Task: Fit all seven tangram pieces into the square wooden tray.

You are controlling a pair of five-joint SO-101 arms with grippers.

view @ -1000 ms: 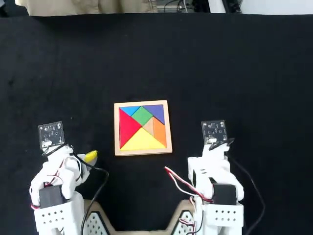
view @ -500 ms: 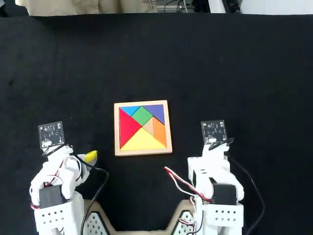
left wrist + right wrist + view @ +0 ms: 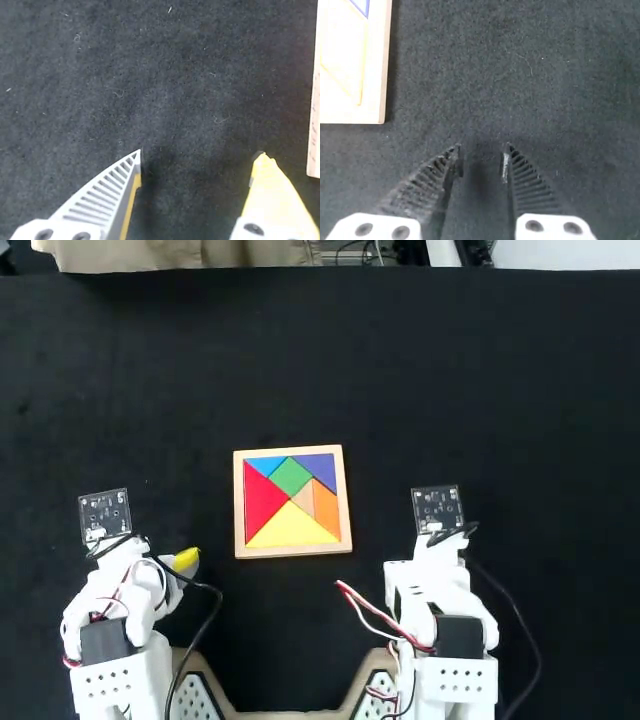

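Wooden tray (image 3: 292, 551) is looking full, so I am judging it best left untouched. My left gripper (image 3: 199, 155) is gaping wide, my right gripper (image 3: 481, 147) only slightly.

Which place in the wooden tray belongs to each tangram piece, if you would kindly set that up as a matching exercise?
Pieces:
1. red triangle
2. yellow triangle
3. green piece
4. orange piece

Places in the tray, as the high view shows it:
A. along the edge nearest the arms
B. against the right side
C. middle of the far side
D. against the left side

Pairs: 1-D, 2-A, 3-C, 4-B
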